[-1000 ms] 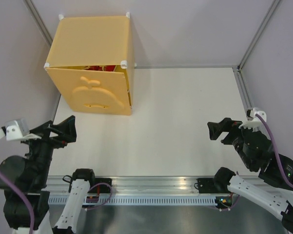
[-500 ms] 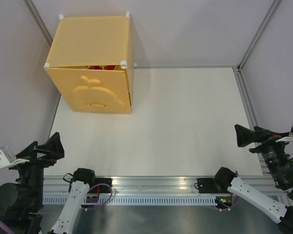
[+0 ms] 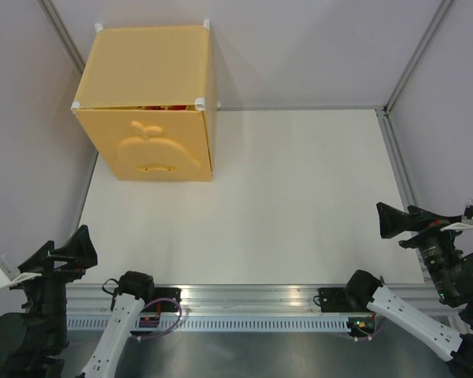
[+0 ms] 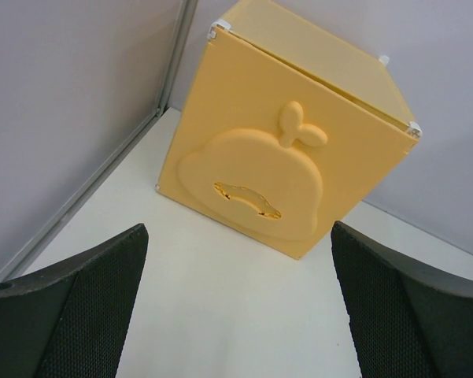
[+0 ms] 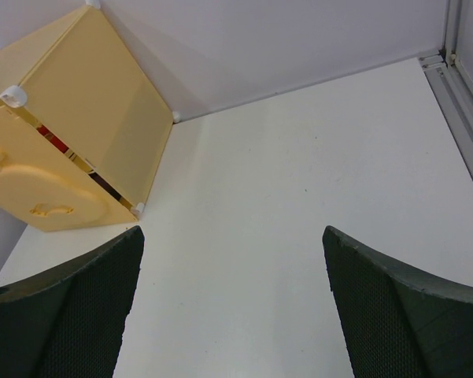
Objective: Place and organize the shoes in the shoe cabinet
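Observation:
The yellow-orange shoe cabinet [image 3: 149,94] stands at the far left of the table, its apple-embossed door [image 3: 153,150] almost shut. It also shows in the left wrist view [image 4: 291,142] and the right wrist view [image 5: 71,142]. Through the narrow door gap I see slivers of red [image 5: 53,138] and dark colour inside; the shoes are otherwise hidden. My left gripper [image 3: 71,252] is open and empty at the near left edge. My right gripper [image 3: 393,220] is open and empty at the near right edge.
Grey walls enclose the white table [image 3: 299,189] on the left, back and right. A metal rail [image 3: 244,295] runs along the near edge by the arm bases. An aluminium strip [image 3: 397,157] lines the right side.
The left arm has pulled back and down toward the near left corner. The right arm has pulled back to the near right edge. The cabinet's door gap looks narrower than one second ago.

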Robot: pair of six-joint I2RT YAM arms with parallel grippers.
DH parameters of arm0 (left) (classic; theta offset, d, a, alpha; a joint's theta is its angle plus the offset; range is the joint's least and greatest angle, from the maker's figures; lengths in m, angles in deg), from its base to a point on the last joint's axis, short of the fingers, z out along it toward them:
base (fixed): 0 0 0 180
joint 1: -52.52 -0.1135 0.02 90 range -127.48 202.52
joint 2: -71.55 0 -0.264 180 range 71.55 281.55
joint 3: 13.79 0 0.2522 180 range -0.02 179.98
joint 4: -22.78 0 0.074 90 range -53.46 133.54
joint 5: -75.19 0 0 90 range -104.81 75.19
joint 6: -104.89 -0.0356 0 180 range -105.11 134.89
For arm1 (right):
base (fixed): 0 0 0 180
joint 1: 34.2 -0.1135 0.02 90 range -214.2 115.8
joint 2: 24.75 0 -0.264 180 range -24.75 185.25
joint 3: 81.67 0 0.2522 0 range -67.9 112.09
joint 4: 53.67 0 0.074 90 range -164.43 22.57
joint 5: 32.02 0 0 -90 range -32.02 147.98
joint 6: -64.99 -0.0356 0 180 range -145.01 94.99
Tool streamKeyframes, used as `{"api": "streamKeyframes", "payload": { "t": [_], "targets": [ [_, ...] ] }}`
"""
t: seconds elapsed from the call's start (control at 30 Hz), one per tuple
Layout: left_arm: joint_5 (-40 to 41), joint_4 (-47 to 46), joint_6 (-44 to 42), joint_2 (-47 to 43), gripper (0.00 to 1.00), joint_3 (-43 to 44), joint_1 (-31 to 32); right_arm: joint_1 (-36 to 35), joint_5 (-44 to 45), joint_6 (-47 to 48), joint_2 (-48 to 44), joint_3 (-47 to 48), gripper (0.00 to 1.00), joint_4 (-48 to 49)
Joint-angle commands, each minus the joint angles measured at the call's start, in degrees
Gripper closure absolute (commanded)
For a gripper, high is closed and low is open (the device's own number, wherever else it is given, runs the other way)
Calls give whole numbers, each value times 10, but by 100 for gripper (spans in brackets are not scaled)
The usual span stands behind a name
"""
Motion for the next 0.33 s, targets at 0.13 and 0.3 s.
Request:
{"api": "streamKeyframes", "payload": {
  "t": [0.13,0.3],
  "targets": [
    [14,10,-11,-6,0,-19,5,-1,-11,11,24,-24,2,26],
    [14,9,-9,-7,0,-34,7,-1,-11,14,25,-33,2,35]
  ]
}}
